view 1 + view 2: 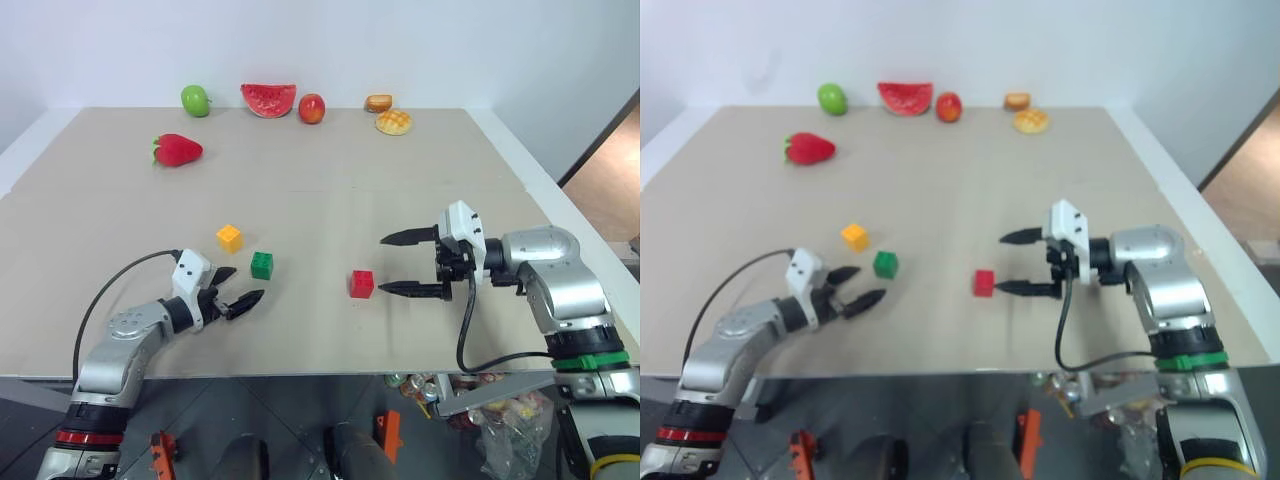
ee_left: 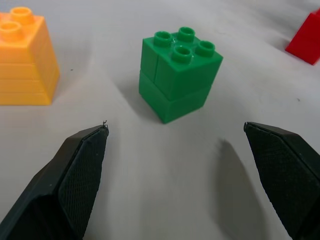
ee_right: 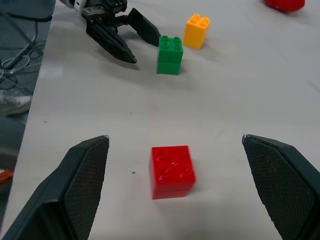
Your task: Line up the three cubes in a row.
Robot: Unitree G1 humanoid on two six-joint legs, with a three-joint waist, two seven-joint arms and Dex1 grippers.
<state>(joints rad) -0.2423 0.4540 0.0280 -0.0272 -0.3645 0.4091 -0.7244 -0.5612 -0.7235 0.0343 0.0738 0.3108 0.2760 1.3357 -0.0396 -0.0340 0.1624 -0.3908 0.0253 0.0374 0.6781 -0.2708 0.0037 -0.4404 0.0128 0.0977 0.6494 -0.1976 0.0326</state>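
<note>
Three studded cubes sit on the tan table point(image 1: 330, 190): a yellow cube point(image 1: 230, 238), a green cube point(image 1: 262, 264) just right of and nearer than it, and a red cube point(image 1: 362, 284) farther right. My left gripper point(image 1: 238, 286) is open, low over the table, its tips a little short of the green cube point(image 2: 179, 72), holding nothing. My right gripper point(image 1: 398, 263) is open and raised just right of the red cube point(image 3: 172, 171), pointing left at it, apart from it. The right wrist view also shows the left gripper point(image 3: 131, 41) beside the green cube.
Toy foods line the far edge: a green apple point(image 1: 195, 100), watermelon slice point(image 1: 268, 99), red-orange fruit point(image 1: 312, 108) and two buns point(image 1: 390, 116). A red strawberry point(image 1: 177, 150) lies at the far left. The table's front edge runs just below both grippers.
</note>
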